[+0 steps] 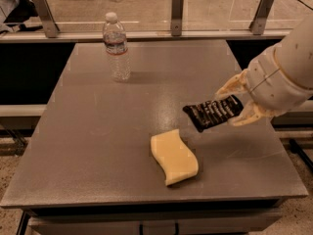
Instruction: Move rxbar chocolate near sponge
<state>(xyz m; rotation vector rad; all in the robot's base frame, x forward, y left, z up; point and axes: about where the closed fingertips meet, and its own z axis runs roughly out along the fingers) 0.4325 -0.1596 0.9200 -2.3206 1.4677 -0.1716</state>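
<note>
The rxbar chocolate (213, 112), a flat black bar with white lettering, is held in the air a little above the table, just right of and behind the sponge. My gripper (238, 105) comes in from the right and is shut on the bar's right end, one pale finger above it and one below. The sponge (173, 156), a thick pale yellow block with wavy sides, lies flat on the grey table (98, 146) toward the front, right of the middle. A small gap shows between the bar's left end and the sponge.
A clear water bottle (116, 47) with a white cap stands upright at the back left of the table. A low rail with metal posts (177, 12) runs along the far edge. The table's right edge lies under my arm.
</note>
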